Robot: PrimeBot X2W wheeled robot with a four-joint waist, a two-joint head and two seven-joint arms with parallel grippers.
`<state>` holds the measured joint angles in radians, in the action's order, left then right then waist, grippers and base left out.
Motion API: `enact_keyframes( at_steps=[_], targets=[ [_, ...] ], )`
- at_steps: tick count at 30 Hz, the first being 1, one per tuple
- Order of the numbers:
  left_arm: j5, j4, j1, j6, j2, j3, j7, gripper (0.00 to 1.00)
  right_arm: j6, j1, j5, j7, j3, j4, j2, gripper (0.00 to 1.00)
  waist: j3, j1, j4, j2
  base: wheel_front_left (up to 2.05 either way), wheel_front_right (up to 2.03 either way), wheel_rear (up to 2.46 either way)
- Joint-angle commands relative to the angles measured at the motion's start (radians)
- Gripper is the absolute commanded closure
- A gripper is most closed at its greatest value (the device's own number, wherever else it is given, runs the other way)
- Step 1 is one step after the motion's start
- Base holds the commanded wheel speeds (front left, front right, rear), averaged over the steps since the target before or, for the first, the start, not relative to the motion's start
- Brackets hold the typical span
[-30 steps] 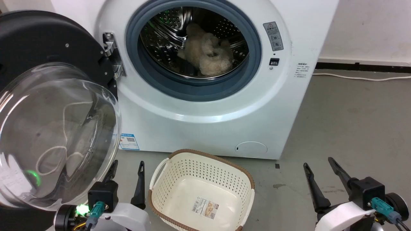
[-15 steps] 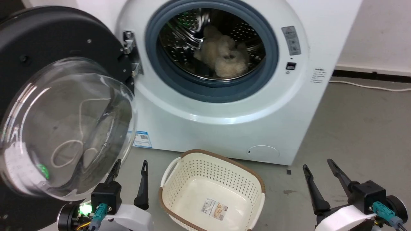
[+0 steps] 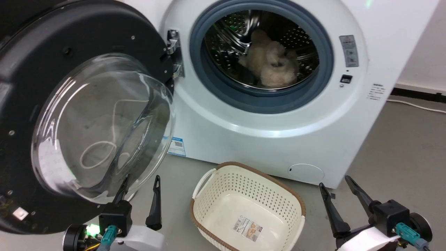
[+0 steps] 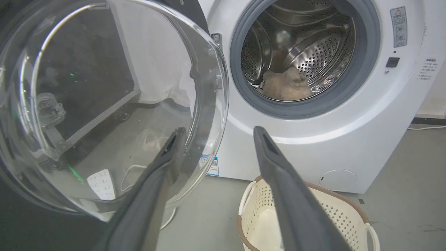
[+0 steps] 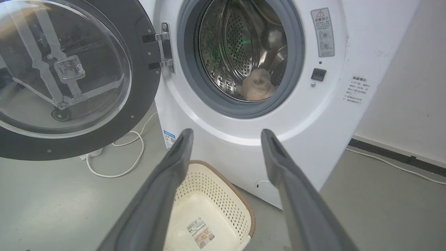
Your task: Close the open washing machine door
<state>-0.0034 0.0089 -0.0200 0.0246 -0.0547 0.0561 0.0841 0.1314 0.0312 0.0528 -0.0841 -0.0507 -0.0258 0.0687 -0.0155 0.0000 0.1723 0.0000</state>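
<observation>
The white washing machine (image 3: 271,139) (image 4: 313,150) (image 5: 244,146) stands ahead, its porthole uncovered and a beige fluffy thing (image 3: 270,64) lying in the steel drum. Its round black washing machine door (image 3: 87,69) (image 5: 139,104) is swung wide open to the left on its hinge (image 3: 173,52), the clear glass bowl (image 3: 104,129) (image 4: 104,104) bulging toward me. My left gripper (image 3: 141,179) (image 4: 217,130) is open just below the bowl's lower edge, holding nothing. My right gripper (image 3: 334,181) (image 5: 226,132) is open at the lower right, also holding nothing.
A cream perforated basket (image 3: 278,195) (image 4: 362,216) (image 5: 240,205) with a brown rim sits on the grey floor in front of the washer, between my grippers. A white cable (image 5: 118,167) loops on the floor under the door. A wall and skirting (image 3: 418,92) run at the right.
The camera has turned left, so the washer, door and basket sit further right in the head view and more of the door shows. Both grippers keep their open stance.
</observation>
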Motion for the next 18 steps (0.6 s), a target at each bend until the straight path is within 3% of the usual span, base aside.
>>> enact_keyframes(
  at_steps=[1, 18],
  targets=[
    [-0.009, -0.005, -0.009, 0.006, -0.005, 0.005, 0.01, 0.0, 0.0, -0.002, 0.008, -0.011, -0.006, -0.004, 0.008, 0.0, 0.002, 0.0, 0.007, 0.0, 0.0, 0.0, 0.0],
    [-0.009, -0.032, -0.022, 0.031, -0.003, 0.019, 0.05, 0.0, 0.0, -0.028, 0.037, -0.051, -0.065, -0.037, 0.033, 0.0, 0.013, 0.0, 0.094, 0.0, 0.0, 0.0, 0.0]
  ],
)
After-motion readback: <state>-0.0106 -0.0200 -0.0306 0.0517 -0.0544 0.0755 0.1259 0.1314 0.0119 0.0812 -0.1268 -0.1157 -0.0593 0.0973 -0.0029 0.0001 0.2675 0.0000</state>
